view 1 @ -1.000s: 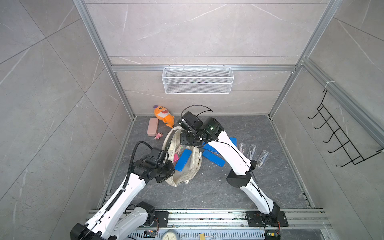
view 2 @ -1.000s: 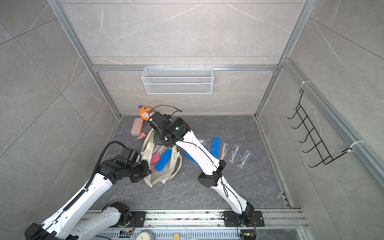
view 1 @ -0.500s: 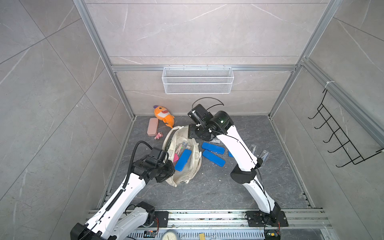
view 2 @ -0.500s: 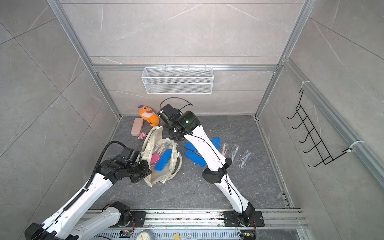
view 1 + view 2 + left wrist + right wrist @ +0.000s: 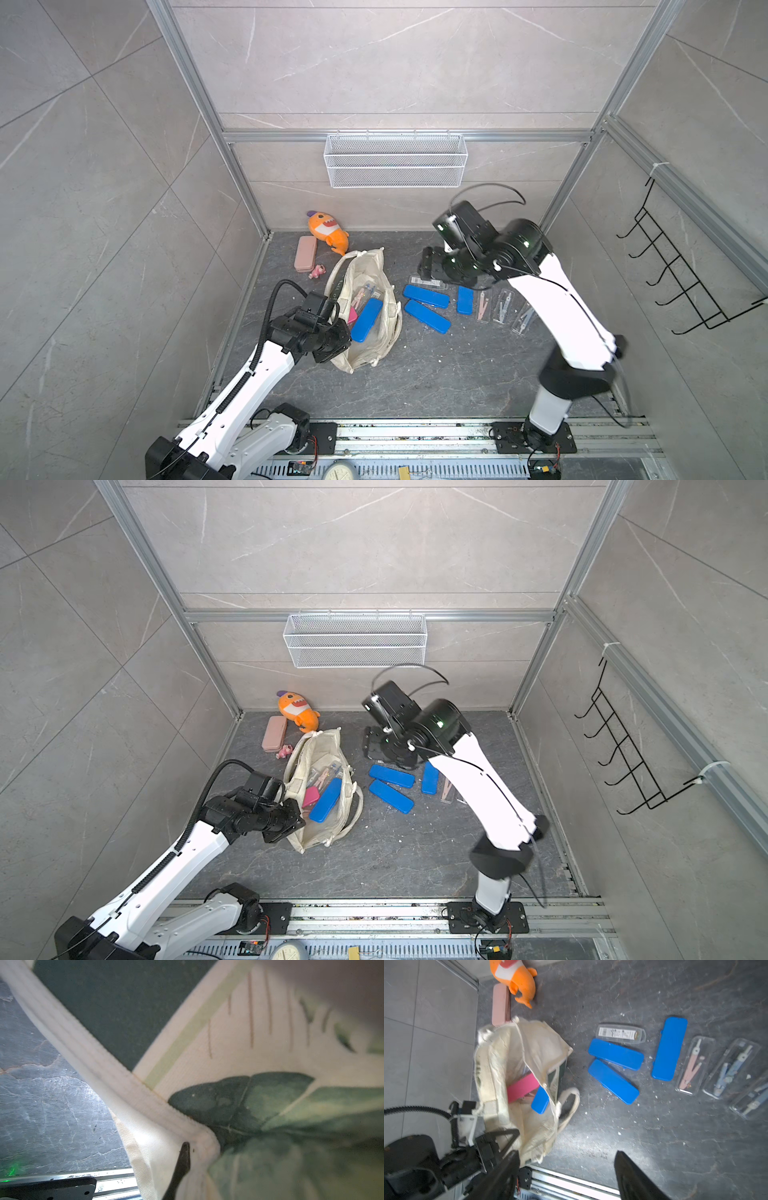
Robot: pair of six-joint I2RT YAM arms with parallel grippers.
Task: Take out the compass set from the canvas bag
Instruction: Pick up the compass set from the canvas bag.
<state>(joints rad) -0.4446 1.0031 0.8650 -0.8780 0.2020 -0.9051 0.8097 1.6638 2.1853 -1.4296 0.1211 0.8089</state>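
The canvas bag (image 5: 388, 332) lies on the table (image 5: 436, 374) with its mouth turned up. Its rim at about 7 to 8 o'clock is clamped by the closed left end effector (image 5: 340, 330). A compass set (image 5: 365, 291) in a clear case is seen inside the bag, beside a blue case (image 5: 366, 320) and a pink case (image 5: 352, 316). Its long axis is judged to run from about 1 to 7 o'clock in both top views.

The right end effector (image 5: 431, 266) is held over the table, jaws apart and empty. From it the set lies at about 8 o'clock, near but not touching. The left arm is nearer but occupied, so the reach is judged to fall to the right arm.
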